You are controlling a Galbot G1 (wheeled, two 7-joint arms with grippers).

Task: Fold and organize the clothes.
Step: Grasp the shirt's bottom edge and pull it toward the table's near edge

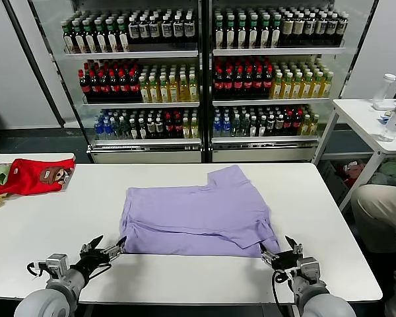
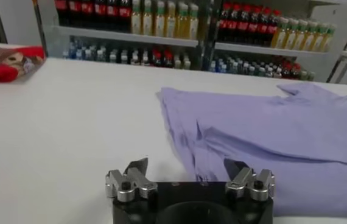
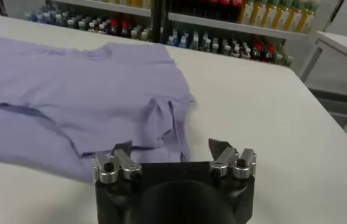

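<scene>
Presently between folds: lavender T-shirt (image 1: 198, 214) partly folded on white table (image 1: 66, 224).
Left gripper (image 1: 105, 251), right gripper (image 1: 280, 254) wide, empty at near corners; regrasp likely required.

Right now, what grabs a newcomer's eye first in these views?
The lavender T-shirt, partly folded mid-table, one sleeve sticking out toward the shelves. At its near corners sit the left gripper and right gripper, jaws open, holding nothing. Behind the table, the drink shelves fill the background; a red garment lies at the table's far left.
</scene>
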